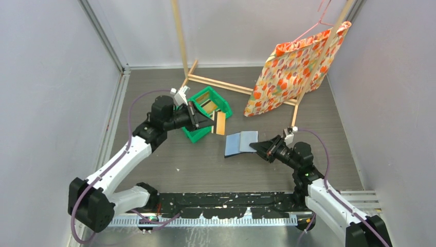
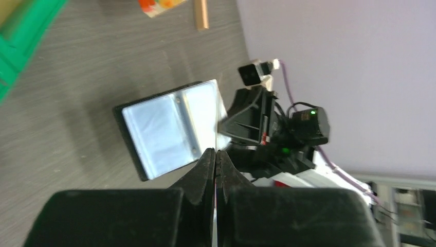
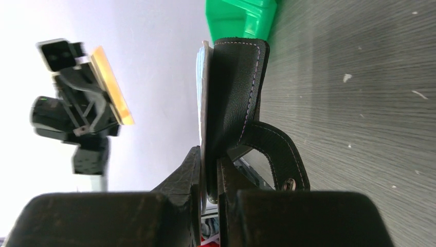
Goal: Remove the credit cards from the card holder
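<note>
Two robot arms [image 1: 123, 159] are counted, each ending in one gripper: the left gripper [image 1: 212, 123] and the right gripper [image 1: 256, 147]. One card holder [image 1: 240, 143], one green bin [image 1: 194, 136] with two compartments, one flowered cloth [image 1: 293, 69], one pink hanger [image 1: 320, 19] and one wooden frame [image 1: 216, 82] are seen. One credit card [image 1: 221, 123] is counted outside the bin; how many lie inside it cannot be told.

Bright, even overhead light, soft faint shadows on the desk [image 1: 169, 164], left wrist view slightly blurred with pale glare on the card holder [image 2: 159, 128], right wrist view overexposed at left, the other arm [image 3: 72, 123] blurred, near jaws dark, unfocused.
</note>
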